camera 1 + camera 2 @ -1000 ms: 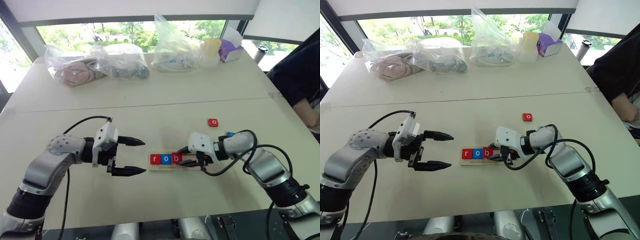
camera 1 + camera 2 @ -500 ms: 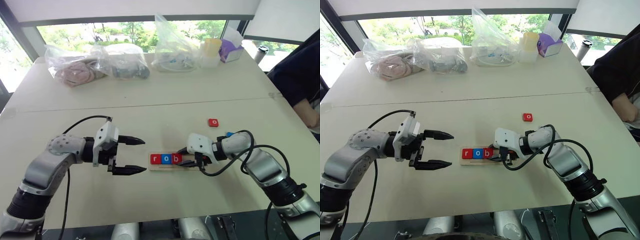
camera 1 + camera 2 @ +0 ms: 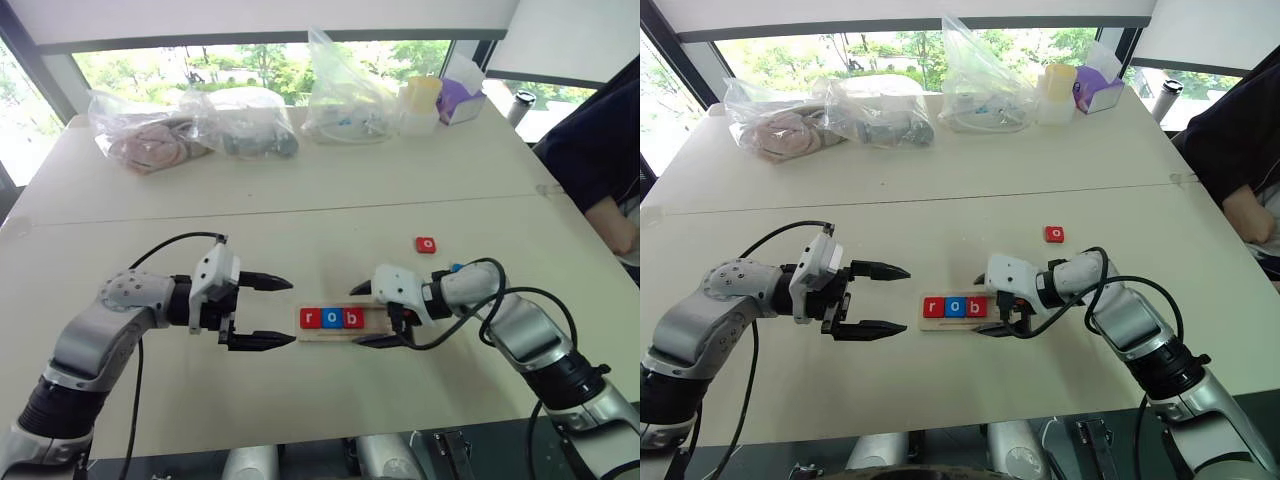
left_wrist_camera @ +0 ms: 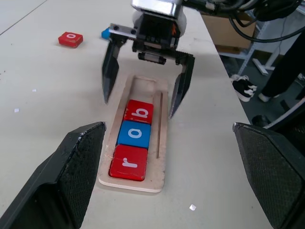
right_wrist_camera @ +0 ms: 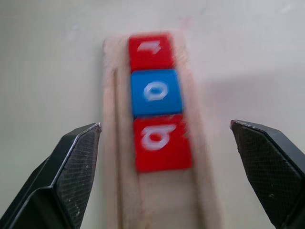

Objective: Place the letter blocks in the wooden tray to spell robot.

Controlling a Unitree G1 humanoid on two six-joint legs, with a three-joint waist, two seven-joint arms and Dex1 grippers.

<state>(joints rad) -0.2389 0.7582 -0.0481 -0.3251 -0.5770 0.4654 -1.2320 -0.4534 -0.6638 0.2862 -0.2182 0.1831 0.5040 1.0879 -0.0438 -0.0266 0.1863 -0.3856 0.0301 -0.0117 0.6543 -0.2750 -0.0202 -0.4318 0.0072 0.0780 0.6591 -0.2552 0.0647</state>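
The wooden tray (image 3: 334, 335) lies in front of me between both hands. Three letter blocks sit in it side by side: red r (image 3: 310, 319), blue o (image 3: 331, 319), red b (image 3: 352, 319). My right gripper (image 3: 368, 314) stands open at the tray's right end, its fingers straddling the tray just past the b (image 5: 161, 142) and holding nothing. My left gripper (image 3: 290, 312) hangs open a little left of the tray, empty. A red o block (image 3: 426, 244) lies loose on the table farther back. A blue block (image 4: 105, 33) peeks out behind my right wrist.
Several clear plastic bags (image 3: 190, 130), a pale cup (image 3: 421, 100) and a purple tissue box (image 3: 460, 98) line the table's far side. A person in dark clothes (image 3: 600, 160) sits at the right edge.
My right gripper was shut on the red b at the tray and has opened wide, leaving the b beside the blue o. The left arm has stayed still.
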